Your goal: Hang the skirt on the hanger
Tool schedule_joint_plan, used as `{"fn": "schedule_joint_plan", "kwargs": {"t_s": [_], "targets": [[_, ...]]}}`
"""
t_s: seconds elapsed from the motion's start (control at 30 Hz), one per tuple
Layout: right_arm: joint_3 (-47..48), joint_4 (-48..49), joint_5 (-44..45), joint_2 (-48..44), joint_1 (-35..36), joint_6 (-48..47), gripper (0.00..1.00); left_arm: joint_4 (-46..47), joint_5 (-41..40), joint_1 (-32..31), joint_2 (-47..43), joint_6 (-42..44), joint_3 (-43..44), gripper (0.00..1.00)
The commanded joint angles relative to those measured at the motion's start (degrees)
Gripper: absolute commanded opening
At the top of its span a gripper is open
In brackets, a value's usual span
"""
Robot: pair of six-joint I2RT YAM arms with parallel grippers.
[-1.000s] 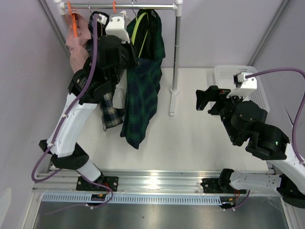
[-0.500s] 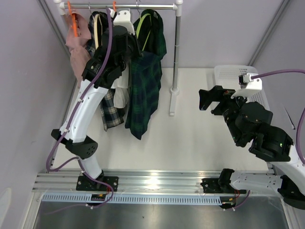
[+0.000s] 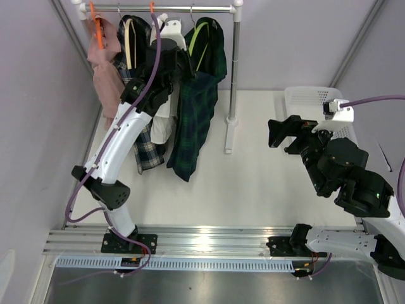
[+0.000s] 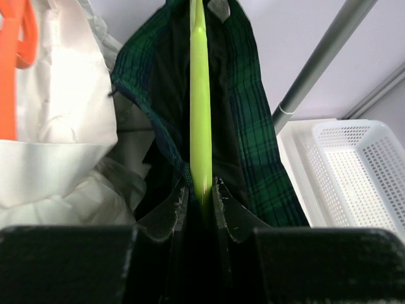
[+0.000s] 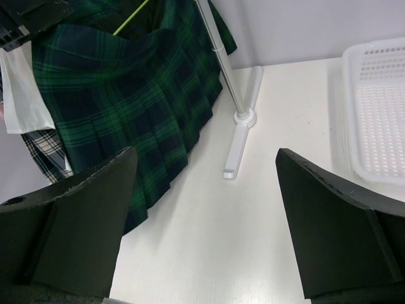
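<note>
The dark green plaid skirt (image 3: 195,111) hangs from a lime-green hanger (image 3: 202,43) up at the clothes rail (image 3: 171,9). In the left wrist view the hanger (image 4: 200,107) runs straight into my left gripper (image 4: 201,193), which is shut on its lower edge, with the skirt (image 4: 256,133) draped on both sides. My left gripper (image 3: 188,63) is raised high beside the skirt's top. My right gripper (image 3: 278,134) stands wide open over the table, well to the right of the rack. It holds nothing, and the skirt (image 5: 126,95) shows beyond its left finger.
On the same rail hang a pink garment on an orange hanger (image 3: 96,28), a white garment (image 4: 63,158) and a paler plaid piece (image 3: 147,152). The rack's upright pole (image 3: 235,63) and its foot (image 5: 239,149) stand right of the skirt. A white basket (image 3: 304,101) sits at the far right.
My left arm has stretched down and to the right, carrying the hanger and skirt closer to the rail. The right gripper drifted slightly rightward, still open.
</note>
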Motion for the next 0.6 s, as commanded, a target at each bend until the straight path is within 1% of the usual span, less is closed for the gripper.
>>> {"fn": "schedule_joint_plan", "kwargs": {"t_s": [0.0,0.07,0.1,0.17,0.23,0.33,0.37,0.4,0.43,0.5,0.57], "targets": [[-0.8,1.4,0.3,-0.4,-0.3,0.4,0.96,9.7,2.7,0.4,-5.9,-1.7,-4.7,0.0],[-0.9,1.4,-0.2,-0.3,-0.3,0.6,0.96,10.0,3.4,0.4,-7.1,-1.4,-6.1,0.06],[-1.2,1.4,-0.4,-0.4,-0.5,0.6,0.96,9.9,3.7,0.2,-8.0,-0.8,-6.6,0.19],[-1.5,1.6,-0.9,-0.5,-0.6,0.6,0.96,9.3,4.9,0.2,-8.7,-0.1,-6.1,0.36],[-2.1,1.9,-1.9,-0.6,-0.6,0.7,0.97,8.0,5.9,0.2,-9.9,0.9,-5.8,0.56],[-2.6,1.3,-4.5,-0.3,-0.7,1.2,0.98,7.1,8.6,0.2,-12.9,2.2,-6.5,0.66],[-2.6,1.1,-5.0,-0.1,-0.8,1.4,0.99,6.6,9.5,0.1,-13.9,2.3,-6.6,0.68],[-2.9,1.0,-5.5,-0.1,-0.8,1.6,0.99,6.3,10.2,0.1,-15.1,2.6,-7.5,0.89],[-3.1,0.5,-6.8,0.0,-1.0,2.1,0.99,6.1,11.0,0.2,-17.7,2.8,-8.8,0.96],[-3.8,0.4,-8.5,0.4,-1.3,2.4,0.99,5.0,12.8,0.2,-20.5,3.0,-11.0,0.97],[-3.8,-0.9,-10.4,0.9,-1.9,3.7,0.99,4.7,13.8,0.2,-25.9,3.0,-14.6,0.98]]}}
